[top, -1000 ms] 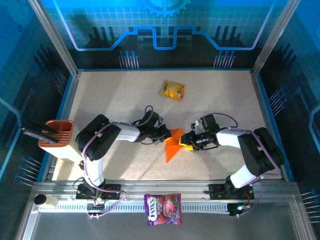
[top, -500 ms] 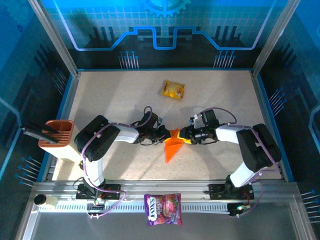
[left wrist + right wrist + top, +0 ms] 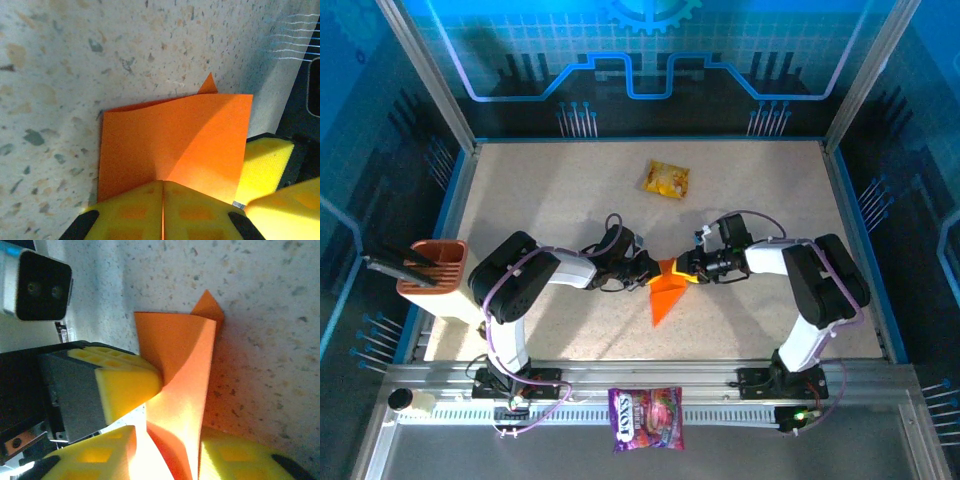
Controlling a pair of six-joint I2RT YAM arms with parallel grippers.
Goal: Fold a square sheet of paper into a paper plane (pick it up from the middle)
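Now clamping the orange paper (image 3: 175, 142) in the left gripper (image 3: 162, 212) and straddling it with the right gripper (image 3: 167, 455), hold there unclear, best matching edges before creasing.

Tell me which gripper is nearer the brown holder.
Left. The left gripper pinches the orange paper mid-table, toward the holder; the right gripper is beyond the paper.
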